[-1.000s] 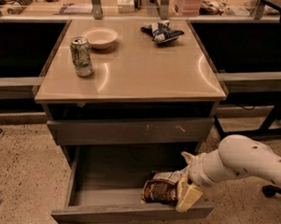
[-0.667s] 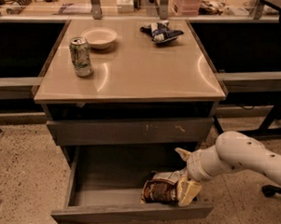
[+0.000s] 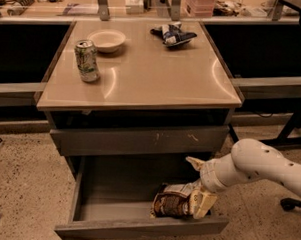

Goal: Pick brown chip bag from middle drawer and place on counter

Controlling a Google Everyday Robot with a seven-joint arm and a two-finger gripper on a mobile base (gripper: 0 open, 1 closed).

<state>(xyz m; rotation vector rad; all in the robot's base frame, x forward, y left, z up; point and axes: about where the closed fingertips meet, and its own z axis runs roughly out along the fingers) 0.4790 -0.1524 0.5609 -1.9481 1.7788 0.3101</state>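
The brown chip bag (image 3: pixel 171 204) lies in the front right part of the open middle drawer (image 3: pixel 135 229). My gripper (image 3: pixel 198 186) is down in the drawer at the bag's right end. It is open: one cream finger (image 3: pixel 194 163) points up and back, the other (image 3: pixel 205 204) rests against the bag's right end. The bag lies on the drawer floor. The beige counter (image 3: pixel 157 77) is the cabinet top above.
On the counter stand a green soda can (image 3: pixel 87 60) at the left, a pale bowl (image 3: pixel 107 40) behind it and a blue-and-white snack bag (image 3: pixel 173 34) at the back right. The shut scratched drawer front (image 3: pixel 139 139) overhangs the open drawer. A chair base (image 3: pixel 292 203) stands at the right.
My arm has shifted slightly left. The gripper stays at the bag's right end. The bag has not moved.
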